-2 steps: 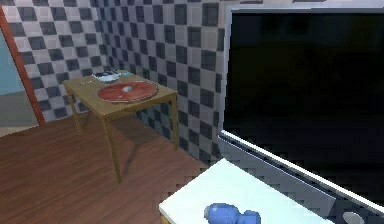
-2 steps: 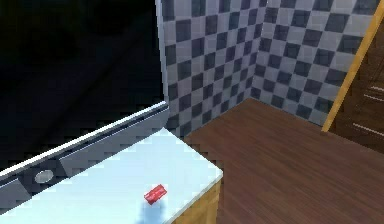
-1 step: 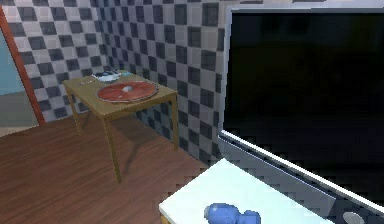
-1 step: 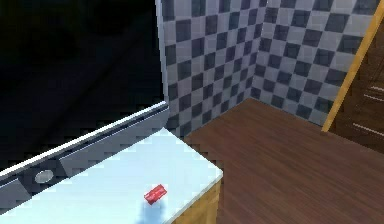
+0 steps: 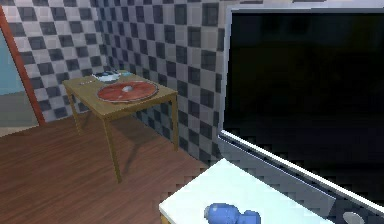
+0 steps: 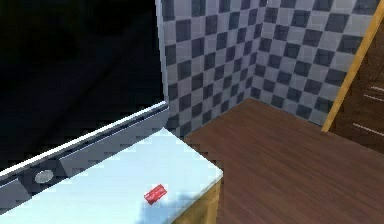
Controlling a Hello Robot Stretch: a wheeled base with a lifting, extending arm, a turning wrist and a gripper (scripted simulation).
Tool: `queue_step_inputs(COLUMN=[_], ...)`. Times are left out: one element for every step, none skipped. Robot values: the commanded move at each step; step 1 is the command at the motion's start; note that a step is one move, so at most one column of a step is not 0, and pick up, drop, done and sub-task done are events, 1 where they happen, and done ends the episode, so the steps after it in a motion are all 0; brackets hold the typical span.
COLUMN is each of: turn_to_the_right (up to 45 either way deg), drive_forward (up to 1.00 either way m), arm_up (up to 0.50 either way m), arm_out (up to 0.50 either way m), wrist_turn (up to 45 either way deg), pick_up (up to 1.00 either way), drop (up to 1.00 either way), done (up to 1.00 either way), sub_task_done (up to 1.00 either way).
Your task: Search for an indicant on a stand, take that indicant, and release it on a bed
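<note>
One small red piece (image 6: 153, 193) lies flat on the white tabletop (image 6: 105, 185), near its front edge and well apart from the screen behind it. It is a short, thin rectangle, bright red with a paler patch on top, too small to tell more. The tabletop is smooth and pale, with a wood-coloured side below its rim.

Behind the piece stands a big television (image 6: 70, 70) with a glossy black panel, a grey lower bezel and a round knob (image 6: 44, 176) set in that bezel. In the forward view a rounded blue lump (image 5: 232, 214) sits on the same white surface, near its front edge.

Further off, a wooden tabletop (image 5: 88, 92) on slim square legs carries a flat red round dish (image 5: 127, 91) and some small pale things (image 5: 105, 75) beside it. Grey-and-white checked tiles (image 6: 230, 50) cover the walls, and the floor (image 6: 290, 140) is dark brown planks. A wooden door (image 6: 362, 90) stands at the arm side view's right.

How the pincer stands cannot be told.
</note>
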Motion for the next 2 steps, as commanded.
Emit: queue_step_inputs(turn_to_the_right=[0.0,0.0], drive_forward=[0.0,0.0], arm_up=[0.0,0.0], arm_out=[0.22,0.0], wrist_turn=[0.0,45.0], pick_up=[0.0,0.0], drop=[0.0,0.0], done=[0.0,0.0], sub_task_done=[0.0,0.0])
